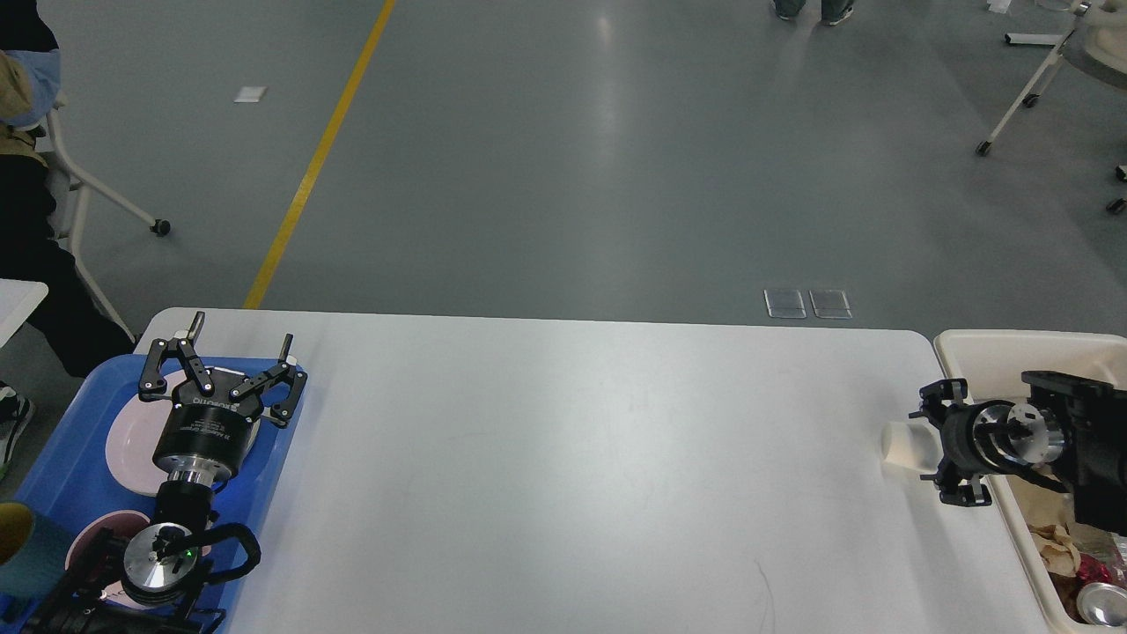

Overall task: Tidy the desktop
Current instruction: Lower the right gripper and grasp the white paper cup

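Note:
The white desktop [572, 458] fills the middle of the head view. A white paper cup [902, 443] lies on its side near the desktop's right edge. My right gripper [931, 443] comes in from the right at table height. Its fingers stand apart, one above and one below the cup's right end, which they hide. My left gripper [239, 343] is open and empty. It hovers over a blue tray [62, 458], above a pink plate [128, 440].
The blue tray at the left also holds a second pink plate [88, 537] and a teal cup [26, 550]. A cream-white bin [995, 352] stands off the desktop's right edge with crumpled trash and a can [1101, 603]. A chair and a person are at far left.

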